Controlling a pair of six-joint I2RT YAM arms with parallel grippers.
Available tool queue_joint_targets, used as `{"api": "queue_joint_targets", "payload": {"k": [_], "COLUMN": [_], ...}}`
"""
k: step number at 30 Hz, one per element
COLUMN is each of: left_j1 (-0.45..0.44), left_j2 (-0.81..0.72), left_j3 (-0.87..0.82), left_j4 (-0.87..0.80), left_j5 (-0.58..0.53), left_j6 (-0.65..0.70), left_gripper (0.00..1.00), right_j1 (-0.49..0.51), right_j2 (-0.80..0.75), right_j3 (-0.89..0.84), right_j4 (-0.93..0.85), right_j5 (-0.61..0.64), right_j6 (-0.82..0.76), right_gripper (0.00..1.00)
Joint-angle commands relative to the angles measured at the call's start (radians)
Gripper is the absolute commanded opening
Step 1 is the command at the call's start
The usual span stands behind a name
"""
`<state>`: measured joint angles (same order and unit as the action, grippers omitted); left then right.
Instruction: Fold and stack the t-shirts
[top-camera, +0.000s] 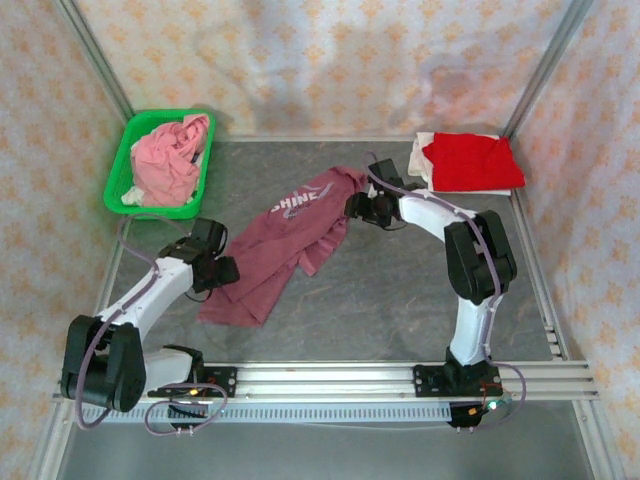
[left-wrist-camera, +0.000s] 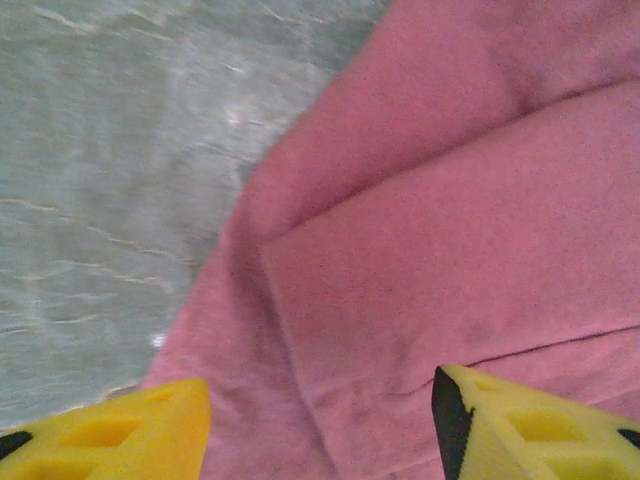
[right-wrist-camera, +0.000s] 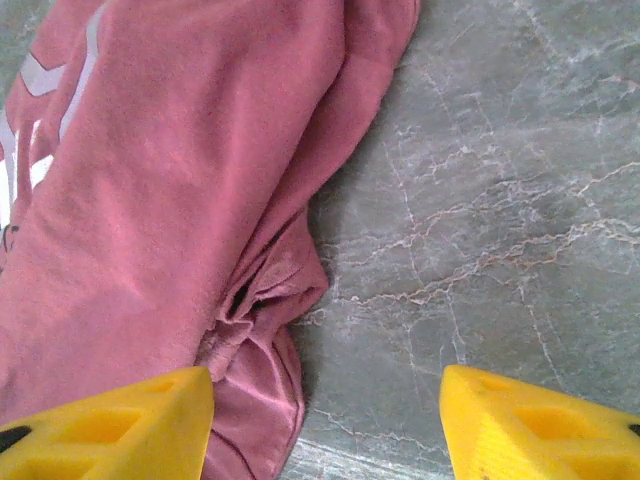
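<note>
**On the table (top-camera: 400, 290), the maroon t-shirt (top-camera: 290, 240) lies between my two open hands**

Nearest, my left gripper (left-wrist-camera: 320, 425) hangs with its fingers spread over the shirt's near end. Farther back, my right gripper (right-wrist-camera: 325, 425), fingers apart, is at the shirt's bunched far-right edge. The red t-shirt (top-camera: 470, 160) lies in the far right corner.

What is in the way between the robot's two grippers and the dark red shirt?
Nothing visible. The left gripper is open right over the maroon shirt, and the right gripper is open at its other edge.
</note>
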<state>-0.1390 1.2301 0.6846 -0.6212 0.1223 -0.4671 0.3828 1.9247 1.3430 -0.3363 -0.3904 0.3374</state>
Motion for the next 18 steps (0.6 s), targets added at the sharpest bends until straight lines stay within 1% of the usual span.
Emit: {"api": "queue_joint_targets", "payload": {"k": [1,3,8,11,13,15,16,18], "left_j1": [0.002,-0.013,-0.039,-0.060,-0.065,-0.064,-0.065,-0.065], "left_j2": [0.023,0.042,0.097,0.080,0.069,0.058,0.049,0.024], "left_j3": [-0.033,-0.050,-0.078,-0.106,-0.110,-0.097,-0.089,-0.061], "left_j4": [0.122,0.163,0.177,0.187,0.186,0.169,0.154,0.116], "left_j5": [0.109,0.142,0.140,0.125,0.112,0.104,0.097,0.080], "left_j6": [-0.061,-0.087,-0.120,-0.135,-0.140,-0.139,-0.136,-0.130], "left_gripper": [0.58,0.54,0.51,0.38,0.20,0.10,0.01,0.00], "right_j1": [-0.005,-0.005,-0.005,-0.005,-0.005,-0.005,-0.005,-0.005], "right_j2": [-0.039,-0.039,-0.039,-0.040,-0.040,-0.038,-0.038,-0.038], "right_j3": [0.004,0.004,0.002,-0.006,-0.010,-0.009,-0.009,-0.012], "right_j4": [-0.013,-0.005,-0.001,0.000,0.000,-0.003,-0.002,0.000], "right_j5": [0.023,0.020,0.022,0.021,0.028,0.029,0.030,0.034], "right_j6": [-0.016,-0.014,-0.010,-0.012,-0.014,-0.014,-0.012,-0.002], "right_gripper": [0.62,0.62,0.62,0.62,0.63,0.63,0.63,0.63]}}
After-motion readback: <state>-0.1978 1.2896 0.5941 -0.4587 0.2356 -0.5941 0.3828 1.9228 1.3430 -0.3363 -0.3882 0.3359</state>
